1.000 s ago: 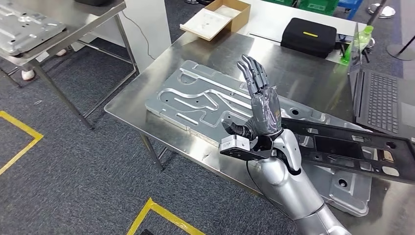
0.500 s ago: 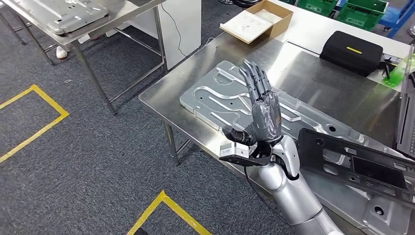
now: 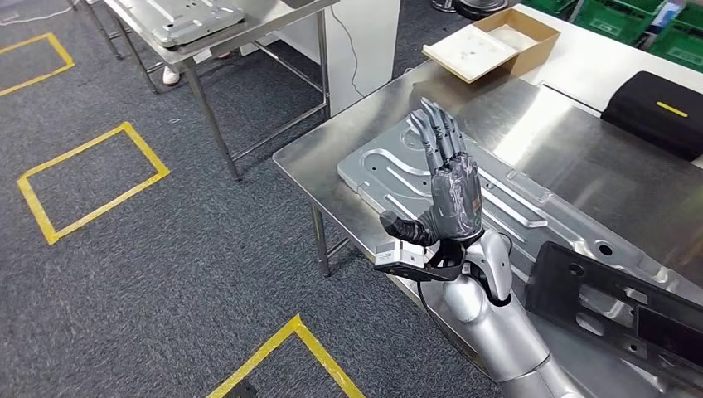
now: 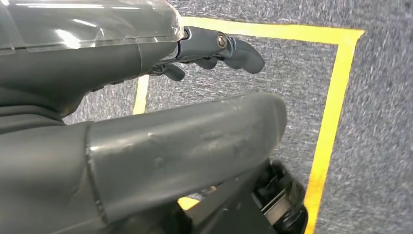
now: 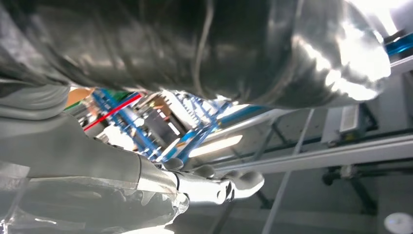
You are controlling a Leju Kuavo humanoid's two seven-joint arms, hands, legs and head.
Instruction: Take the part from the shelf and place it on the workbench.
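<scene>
My right hand (image 3: 448,186) is raised upright over the steel workbench (image 3: 332,141), fingers stretched and apart, holding nothing. In the right wrist view the right hand (image 5: 209,187) points up at ceiling rails. A black frame-shaped part (image 3: 622,303) lies on the workbench at the lower right, on top of a large silver pressed plate (image 3: 390,170). The part is to the right of my right forearm and apart from the hand. My left hand (image 4: 209,48) hangs over the carpet with its fingers loosely spread and nothing in them. A second steel table (image 3: 224,37) at the back left carries another silver plate (image 3: 195,15).
A cardboard box (image 3: 493,41) and a black case (image 3: 663,112) sit at the workbench's far side. Green crates (image 3: 638,16) stand beyond. Yellow tape squares (image 3: 83,178) mark the grey carpet to the left and in front of the workbench.
The whole picture has shifted right and down as the camera turned left. My right hand stays raised with fingers apart, and the black part stays lying on the workbench.
</scene>
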